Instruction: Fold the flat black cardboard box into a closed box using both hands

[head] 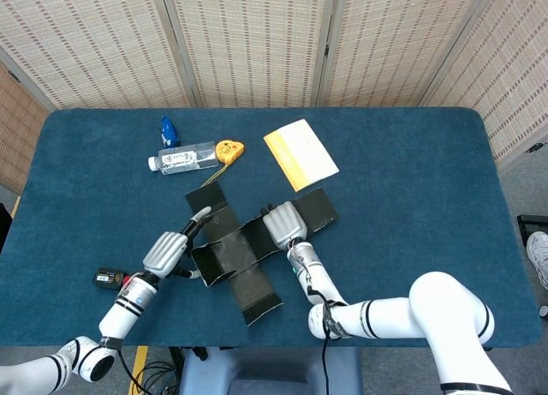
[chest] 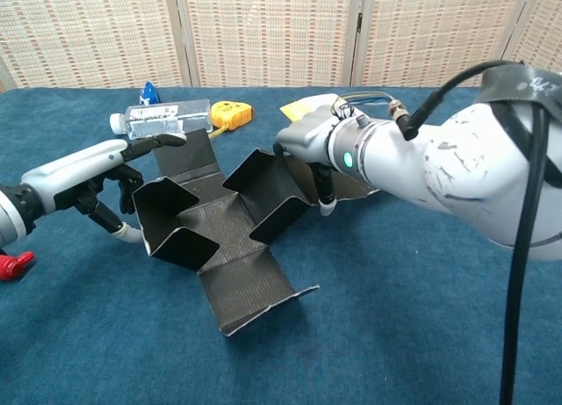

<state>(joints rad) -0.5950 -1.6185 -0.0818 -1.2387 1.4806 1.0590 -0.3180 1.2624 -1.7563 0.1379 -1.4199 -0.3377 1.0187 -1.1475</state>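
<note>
Chest view shows the box [chest: 230, 238] near the surface's [chest: 421, 335] front edge, side flaps raised, left robot hand [chest: 92, 172] pressing one flap with spread fingers, right robot hand [chest: 307, 146] holding the other.

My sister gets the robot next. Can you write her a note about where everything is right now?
Left robot hand: pushes the box's left flap up from outside, gripping nothing.
Right robot hand: holds the right flap up by its edges.
Black cardboard box: mid-table, both side flaps tilted up, near flap flat, far flap partly raised.
Done: side walls started.
Left: stand the walls upright, fold the other flaps, close it.
</note>
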